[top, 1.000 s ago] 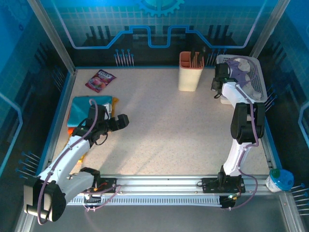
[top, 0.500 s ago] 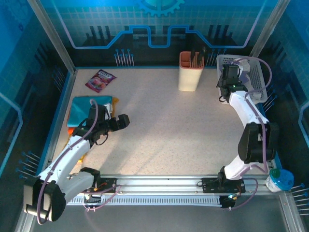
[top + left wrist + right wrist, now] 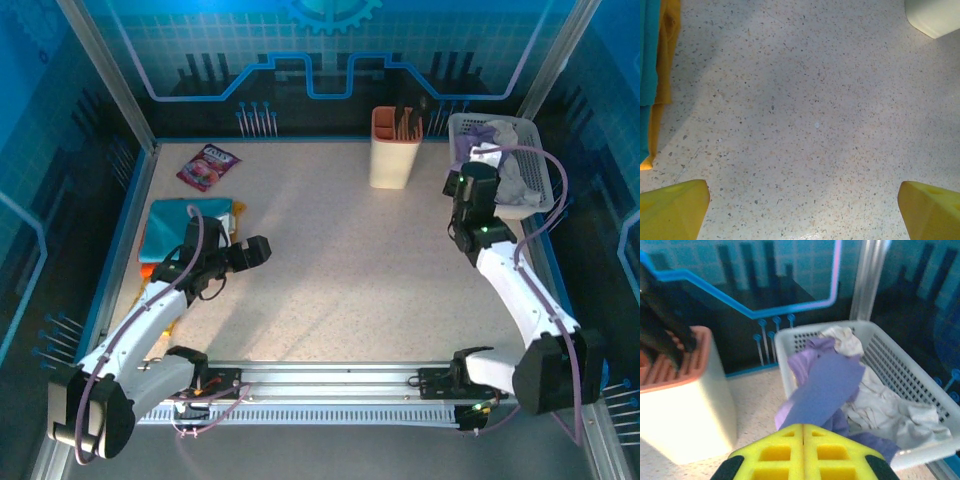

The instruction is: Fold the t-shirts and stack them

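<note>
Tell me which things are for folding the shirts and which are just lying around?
For the job: lavender t-shirt, held by the right gripper; teal t-shirt, yellow t-shirt and orange t-shirt stacked on the left; white basket with more cloth.
Just lying about: snack packet; utensil holder.

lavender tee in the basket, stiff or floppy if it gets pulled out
Probably floppy and light: the lavender tee drapes in soft folds over the basket rim. It may drag the white cloth lying against it.
</note>
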`<state>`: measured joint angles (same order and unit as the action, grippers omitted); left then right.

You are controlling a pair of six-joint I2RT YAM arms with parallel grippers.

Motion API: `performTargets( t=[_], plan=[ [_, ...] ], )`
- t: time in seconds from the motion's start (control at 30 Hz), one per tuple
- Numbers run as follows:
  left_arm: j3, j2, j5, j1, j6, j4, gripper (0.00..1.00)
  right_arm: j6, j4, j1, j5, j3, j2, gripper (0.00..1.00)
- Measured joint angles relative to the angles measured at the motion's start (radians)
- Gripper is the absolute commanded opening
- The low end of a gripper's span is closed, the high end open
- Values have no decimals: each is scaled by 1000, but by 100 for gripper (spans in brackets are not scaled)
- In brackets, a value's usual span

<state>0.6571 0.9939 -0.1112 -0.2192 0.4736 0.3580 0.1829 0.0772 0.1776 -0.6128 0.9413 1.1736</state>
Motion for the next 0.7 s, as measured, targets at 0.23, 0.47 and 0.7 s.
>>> performTargets(
  t=[0.23, 0.47, 0.7],
  plan=[
    [-18, 0, -21, -3, 3, -15, 98, -165, 101, 163, -70, -25, -156, 0],
    [-19, 14, -47, -8, 26, -60, 98, -334, 132, 383, -118, 54, -212, 0],
    [-19, 37, -70, -14, 58, -89, 98, -357, 86, 690, -146, 150, -194, 0]
  ],
)
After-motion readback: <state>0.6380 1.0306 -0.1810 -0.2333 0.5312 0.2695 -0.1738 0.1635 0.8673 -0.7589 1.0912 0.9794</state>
